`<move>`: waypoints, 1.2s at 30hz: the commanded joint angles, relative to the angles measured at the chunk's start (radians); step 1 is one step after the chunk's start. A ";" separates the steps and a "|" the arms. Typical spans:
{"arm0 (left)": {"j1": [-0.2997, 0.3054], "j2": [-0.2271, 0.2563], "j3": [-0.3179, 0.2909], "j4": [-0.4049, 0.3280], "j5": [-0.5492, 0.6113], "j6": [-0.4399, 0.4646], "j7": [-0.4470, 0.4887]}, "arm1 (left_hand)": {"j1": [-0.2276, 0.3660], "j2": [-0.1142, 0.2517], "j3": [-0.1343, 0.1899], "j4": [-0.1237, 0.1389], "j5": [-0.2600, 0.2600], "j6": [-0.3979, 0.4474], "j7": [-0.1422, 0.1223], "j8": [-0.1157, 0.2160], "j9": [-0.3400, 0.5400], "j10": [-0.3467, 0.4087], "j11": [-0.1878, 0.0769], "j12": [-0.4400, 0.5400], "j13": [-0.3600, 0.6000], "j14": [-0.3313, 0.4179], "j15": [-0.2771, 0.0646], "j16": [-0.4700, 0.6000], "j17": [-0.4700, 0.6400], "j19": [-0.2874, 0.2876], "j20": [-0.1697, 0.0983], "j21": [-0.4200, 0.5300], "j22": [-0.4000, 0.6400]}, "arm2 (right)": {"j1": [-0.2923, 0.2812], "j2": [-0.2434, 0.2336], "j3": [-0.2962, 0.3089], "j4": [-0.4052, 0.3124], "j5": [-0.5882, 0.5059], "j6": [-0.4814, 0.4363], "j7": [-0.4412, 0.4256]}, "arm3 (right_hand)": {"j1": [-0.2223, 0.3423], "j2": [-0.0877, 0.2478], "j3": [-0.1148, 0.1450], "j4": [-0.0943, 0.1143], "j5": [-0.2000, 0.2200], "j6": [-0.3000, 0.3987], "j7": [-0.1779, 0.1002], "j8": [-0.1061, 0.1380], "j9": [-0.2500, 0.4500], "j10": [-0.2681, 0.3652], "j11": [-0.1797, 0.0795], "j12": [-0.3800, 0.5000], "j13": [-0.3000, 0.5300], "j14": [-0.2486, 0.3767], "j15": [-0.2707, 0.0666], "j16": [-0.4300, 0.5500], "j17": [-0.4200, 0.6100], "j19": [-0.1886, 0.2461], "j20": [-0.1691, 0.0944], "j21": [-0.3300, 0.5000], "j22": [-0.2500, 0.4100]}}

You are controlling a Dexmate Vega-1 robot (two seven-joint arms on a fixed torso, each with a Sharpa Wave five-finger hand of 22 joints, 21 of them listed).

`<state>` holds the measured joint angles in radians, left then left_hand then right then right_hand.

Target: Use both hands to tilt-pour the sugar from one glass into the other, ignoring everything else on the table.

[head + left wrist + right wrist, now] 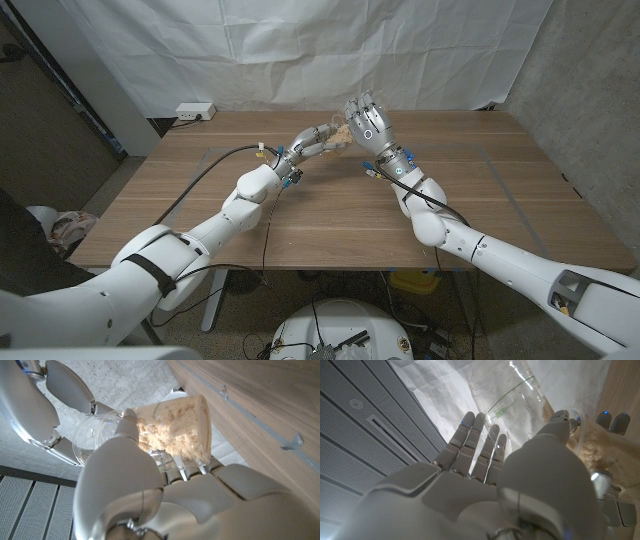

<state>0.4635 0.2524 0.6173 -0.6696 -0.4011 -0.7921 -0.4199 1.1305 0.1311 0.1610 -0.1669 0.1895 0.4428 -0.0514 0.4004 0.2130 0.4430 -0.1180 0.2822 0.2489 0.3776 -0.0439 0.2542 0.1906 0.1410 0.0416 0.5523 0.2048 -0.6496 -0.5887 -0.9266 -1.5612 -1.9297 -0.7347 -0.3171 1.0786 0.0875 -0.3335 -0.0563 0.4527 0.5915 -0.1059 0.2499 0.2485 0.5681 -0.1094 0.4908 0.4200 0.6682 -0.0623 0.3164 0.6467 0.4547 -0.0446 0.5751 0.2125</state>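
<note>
Above the far middle of the wooden table (330,215), the left hand (312,142) grips the roughly upright sugar-filled glass (175,430) – rim against the clear glass (510,395) gripped by the raised right hand (368,122) – whose green marking is unreadable.

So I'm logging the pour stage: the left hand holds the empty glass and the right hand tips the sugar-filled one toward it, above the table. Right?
Not quite: the glasses are swapped. The left wrist view shows the left hand gripping the sugar-filled glass, held roughly upright under the empty glass, which the right hand tips toward it. The rest stands: both glasses meet above the table.
</note>
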 commanded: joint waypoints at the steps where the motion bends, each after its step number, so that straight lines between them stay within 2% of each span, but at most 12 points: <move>1: -0.003 -0.041 -0.016 0.072 -0.027 -0.052 -0.014 | 0.037 0.031 0.030 0.009 0.012 0.046 -0.044 0.013 0.010 0.019 -0.001 0.010 0.005 0.014 -0.112 -0.004 0.004 0.011 -0.001 0.008 0.003 | -0.015 0.024 0.018 -0.012 0.008 -0.039 -0.004 | 0.003 0.007 -0.004 0.006 -0.002 0.010 -0.008 -0.002 0.006 0.008 0.001 -0.001 0.004 0.008 -0.158 -0.002 0.005 0.001 -0.088 0.004 0.004; 2: -0.003 -0.045 -0.018 0.077 -0.029 -0.056 -0.015 | 0.041 0.035 0.034 0.009 0.013 0.051 -0.043 0.015 0.011 0.022 0.000 0.010 0.006 0.013 -0.111 -0.006 0.004 0.011 -0.001 0.009 0.003 | -0.018 0.013 0.021 -0.031 0.025 -0.024 -0.002 | 0.003 0.008 -0.003 0.006 -0.002 0.010 -0.007 -0.002 0.006 0.009 0.002 -0.001 0.004 0.008 -0.158 -0.001 0.005 0.002 -0.087 0.005 0.004; 7: -0.003 -0.063 -0.028 0.103 -0.050 -0.070 -0.033 | 0.043 0.035 0.040 0.010 0.013 0.057 -0.045 0.019 0.015 0.030 0.000 0.012 0.007 0.020 -0.116 -0.006 0.004 0.014 -0.005 0.012 0.003 | -0.025 0.032 0.032 -0.027 0.023 -0.041 0.018 | 0.003 0.007 -0.004 0.007 -0.003 0.010 -0.008 -0.003 0.006 0.007 0.000 -0.003 0.005 0.009 -0.158 -0.002 0.006 0.002 -0.088 0.006 0.003; 8: -0.003 -0.063 -0.027 0.104 -0.048 -0.072 -0.032 | 0.043 0.034 0.041 0.011 0.013 0.058 -0.047 0.020 0.016 0.032 -0.001 0.013 0.008 0.020 -0.116 -0.007 0.004 0.015 -0.006 0.012 0.003 | -0.020 0.018 0.028 -0.026 0.012 -0.031 0.007 | 0.003 0.007 -0.004 0.007 -0.003 0.010 -0.008 -0.003 0.006 0.008 -0.001 -0.003 0.005 0.009 -0.158 -0.002 0.006 0.002 -0.087 0.006 0.003; 12: -0.001 -0.063 -0.030 0.102 -0.050 -0.074 -0.033 | 0.044 0.033 0.044 0.012 0.013 0.060 -0.047 0.022 0.018 0.034 -0.002 0.013 0.009 0.021 -0.116 -0.009 0.004 0.015 -0.006 0.014 0.003 | -0.031 0.021 0.036 -0.045 0.041 -0.024 0.014 | 0.003 0.006 -0.004 0.008 -0.003 0.009 -0.008 -0.004 0.007 0.009 0.002 -0.004 0.006 0.009 -0.159 -0.003 0.007 0.002 -0.088 0.008 0.003; 19: -0.003 -0.082 -0.046 0.125 -0.078 -0.087 -0.055 | 0.047 0.027 0.047 0.011 0.013 0.071 -0.055 0.028 0.022 0.042 -0.003 0.015 0.010 0.025 -0.122 -0.011 0.003 0.018 -0.010 0.016 0.003 | -0.053 0.061 0.052 -0.069 0.108 -0.043 0.015 | 0.002 0.003 -0.005 0.009 -0.004 0.009 -0.008 -0.006 0.007 0.007 -0.001 -0.006 0.006 0.009 -0.158 -0.004 0.008 0.002 -0.088 0.009 0.003; 20: -0.004 -0.089 -0.051 0.135 -0.087 -0.092 -0.064 | 0.049 0.025 0.049 0.010 0.013 0.080 -0.064 0.032 0.024 0.051 -0.003 0.018 0.011 0.026 -0.127 -0.013 0.002 0.019 -0.014 0.017 0.003 | -0.064 0.074 0.060 -0.083 0.154 -0.045 -0.001 | 0.002 0.003 -0.005 0.009 -0.004 0.009 -0.008 -0.006 0.007 0.006 -0.001 -0.006 0.007 0.010 -0.159 -0.005 0.008 0.003 -0.088 0.010 0.003; 26: -0.011 -0.124 -0.077 0.191 -0.126 -0.121 -0.109 | 0.054 0.021 0.053 0.008 0.013 0.086 -0.068 0.037 0.027 0.055 -0.003 0.018 0.013 0.029 -0.134 -0.015 0.002 0.020 -0.017 0.020 0.003 | -0.085 0.133 0.074 -0.082 0.263 -0.081 -0.069 | 0.003 0.004 -0.004 0.010 -0.004 0.008 -0.008 -0.007 0.008 0.007 0.002 -0.007 0.007 0.012 -0.160 -0.005 0.010 0.006 -0.087 0.013 0.002; 31: 0.002 -0.135 -0.092 0.191 -0.143 -0.130 -0.121 | 0.054 0.019 0.056 0.011 0.014 0.097 -0.080 0.044 0.030 0.072 -0.022 0.022 0.015 0.027 -0.138 -0.018 0.004 0.014 -0.015 0.019 0.003 | -0.102 0.180 0.078 -0.092 0.385 -0.091 -0.120 | 0.001 0.005 -0.005 0.012 -0.004 0.008 -0.006 -0.008 0.008 0.005 0.002 -0.009 0.008 0.012 -0.159 -0.005 0.011 0.008 -0.086 0.015 0.002; 36: 0.028 -0.132 -0.102 0.167 -0.152 -0.134 -0.113 | 0.049 0.018 0.056 0.015 0.014 0.095 -0.087 0.044 0.030 0.074 -0.022 0.021 0.016 0.021 -0.137 -0.021 0.006 0.006 -0.012 0.018 0.003 | -0.146 0.243 0.118 -0.151 0.605 -0.078 -0.189 | 0.000 0.003 -0.005 0.014 -0.005 0.004 -0.003 -0.010 0.009 0.001 0.008 -0.012 0.010 0.010 -0.159 -0.007 0.012 0.007 -0.085 0.016 0.002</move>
<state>0.4605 0.1377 0.5417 -0.5004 -0.5202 -0.9066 -0.5168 1.1481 0.1161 0.1815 -0.1874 0.1964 0.4594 -0.0572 0.4374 0.2396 0.5104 -0.1388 0.2971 0.2629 0.3983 -0.0481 0.2398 0.1934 0.1547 0.0300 0.5659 0.2048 -0.7367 -0.4491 -0.8538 -1.6481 -1.6393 -0.8079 -0.3962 1.0836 0.0822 -0.3347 -0.0490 0.4521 0.5950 -0.1094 0.2422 0.2534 0.5680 -0.1093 0.4832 0.4253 0.6719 -0.0660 0.3089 0.6559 0.4548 -0.0446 0.5867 0.2128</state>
